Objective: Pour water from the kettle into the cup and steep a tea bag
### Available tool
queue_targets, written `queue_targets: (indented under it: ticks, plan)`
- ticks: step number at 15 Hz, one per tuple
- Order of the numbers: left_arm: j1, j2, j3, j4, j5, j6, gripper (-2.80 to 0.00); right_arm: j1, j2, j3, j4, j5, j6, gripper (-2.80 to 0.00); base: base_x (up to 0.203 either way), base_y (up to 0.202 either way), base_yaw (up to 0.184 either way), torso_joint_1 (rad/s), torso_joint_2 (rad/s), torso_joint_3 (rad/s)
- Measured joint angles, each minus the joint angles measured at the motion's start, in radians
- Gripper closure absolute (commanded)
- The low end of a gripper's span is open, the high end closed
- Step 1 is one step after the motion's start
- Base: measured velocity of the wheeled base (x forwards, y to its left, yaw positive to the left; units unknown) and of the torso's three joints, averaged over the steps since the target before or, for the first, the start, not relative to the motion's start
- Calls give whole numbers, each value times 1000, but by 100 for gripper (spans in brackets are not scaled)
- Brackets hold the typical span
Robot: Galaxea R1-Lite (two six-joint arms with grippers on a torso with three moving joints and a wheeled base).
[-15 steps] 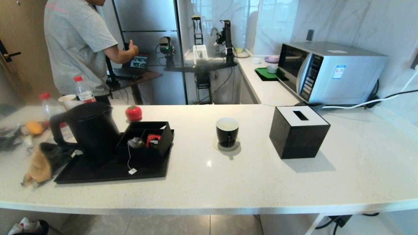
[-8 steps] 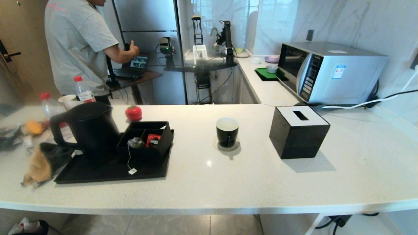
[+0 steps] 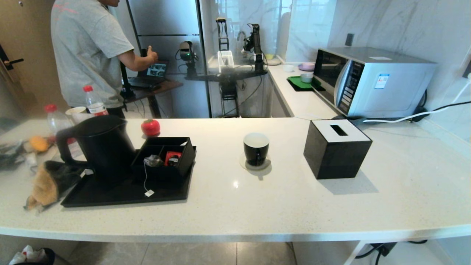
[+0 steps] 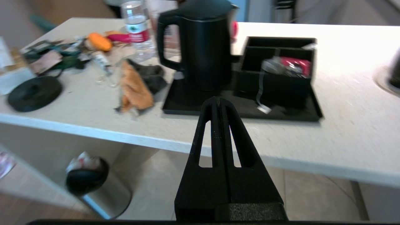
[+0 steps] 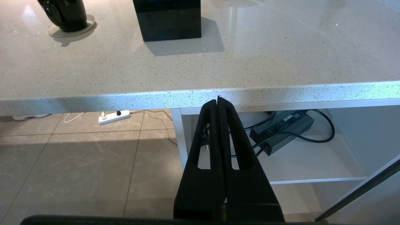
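Note:
The matte black kettle (image 3: 101, 145) (image 4: 204, 43) stands on the left of a black tray (image 3: 121, 193), handle to the left. Beside it a black divided box (image 3: 165, 154) holds the greyish tea bag (image 3: 152, 160) (image 4: 272, 65); its string hangs over the box front to a white tag (image 3: 149, 193). The small black cup (image 3: 256, 148) with a white inside sits on a round coaster mid-counter. Neither arm shows in the head view. My left gripper (image 4: 217, 99) is shut and empty, in front of the counter edge facing the tray. My right gripper (image 5: 218, 100) is shut and empty, below the counter edge.
A black tissue box (image 3: 336, 147) stands right of the cup, a microwave (image 3: 371, 81) behind it. Left of the tray lie a brown and black cloth (image 3: 48, 184), red-capped bottles (image 3: 94, 101), a paper cup (image 3: 75, 112) and clutter. A red tomato-shaped thing (image 3: 150, 127) sits behind the box. A person (image 3: 88, 51) stands beyond the counter.
Nothing on the counter has moved. Only the person's hand at the back has shifted slightly.

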Motion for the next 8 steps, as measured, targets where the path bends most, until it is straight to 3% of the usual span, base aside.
queue_targets:
  ticks: [5, 8]
  plan:
    - [0, 285, -184, -10, 113, -30, 0, 0, 0, 0, 0, 0, -9, 0, 0, 0, 0, 0, 0, 0]
    - [73, 464, -238, -103, 157, -32, 0, 0, 0, 0, 0, 0, -1, 0, 0, 0, 0, 0, 0, 0]
